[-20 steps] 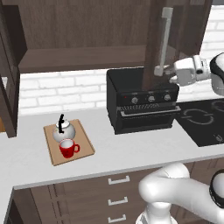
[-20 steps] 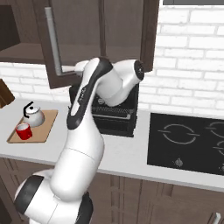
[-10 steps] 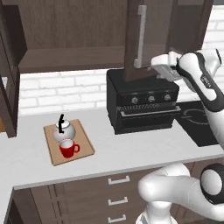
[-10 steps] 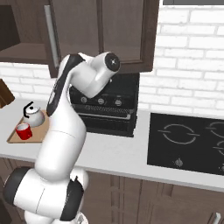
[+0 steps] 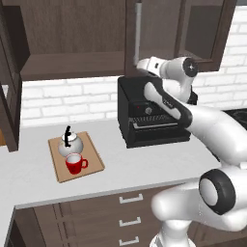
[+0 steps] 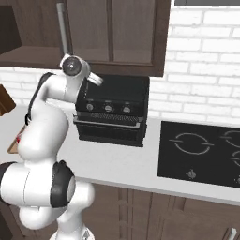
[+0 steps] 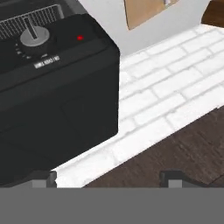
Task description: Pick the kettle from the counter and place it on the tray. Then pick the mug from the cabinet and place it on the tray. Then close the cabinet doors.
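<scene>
Far L: dark brown framed cabinet door (image 5: 9, 96) is standing open beside the dark wood wall cabinet (image 5: 72, 65). Below, on the light grey surface (image 5: 29, 169), the flat light-brown wooden tray (image 5: 91, 166) is carrying the small round silver kettle (image 5: 70, 144) w/ the bright red mug (image 5: 74, 164) just in front, nearer side. Centre: black countertop oven (image 5: 154, 120) is sitting against the brick wall. Above it the white arm's jaws are hanging released, tips wide apart w/ nothing btwn, just by the lower end of the long silver bar handle (image 5: 138, 29). Far R: black hob (image 6: 201, 150) is lying flush in the surface.
</scene>
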You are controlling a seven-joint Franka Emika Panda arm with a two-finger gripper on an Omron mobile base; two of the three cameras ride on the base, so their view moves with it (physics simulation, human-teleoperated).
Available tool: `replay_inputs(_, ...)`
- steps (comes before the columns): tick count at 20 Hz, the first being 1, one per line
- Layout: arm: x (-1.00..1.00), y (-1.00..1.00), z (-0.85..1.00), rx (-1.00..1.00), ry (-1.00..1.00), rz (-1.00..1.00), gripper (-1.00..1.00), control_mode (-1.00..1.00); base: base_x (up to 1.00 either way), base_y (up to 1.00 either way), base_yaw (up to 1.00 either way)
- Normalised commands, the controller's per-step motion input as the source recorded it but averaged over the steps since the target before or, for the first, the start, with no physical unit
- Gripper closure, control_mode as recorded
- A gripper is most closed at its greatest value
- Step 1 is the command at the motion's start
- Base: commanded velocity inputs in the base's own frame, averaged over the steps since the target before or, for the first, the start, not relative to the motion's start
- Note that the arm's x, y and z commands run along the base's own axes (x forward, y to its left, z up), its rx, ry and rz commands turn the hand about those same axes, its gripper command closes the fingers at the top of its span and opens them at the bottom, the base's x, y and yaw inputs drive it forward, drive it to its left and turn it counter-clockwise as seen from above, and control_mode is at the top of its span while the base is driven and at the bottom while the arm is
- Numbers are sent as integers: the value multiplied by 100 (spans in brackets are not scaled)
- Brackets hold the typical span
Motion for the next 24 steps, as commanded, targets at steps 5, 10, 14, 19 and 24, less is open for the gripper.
replay_inputs(5,72,55,0,-10,-1,-44,-100,-100,0,0,0)
replay_inputs(10,72,27,0,-6,0,-39,-100,-100,0,0,0)
replay_inputs(14,26,7,-8,-1,3,-22,-100,-100,0,0,0)
replay_inputs(19,-1,24,-50,-6,13,-6,-100,-100,0,0,0)
replay_inputs(24,-42,39,-57,-5,6,0,-100,-100,0,0,0)
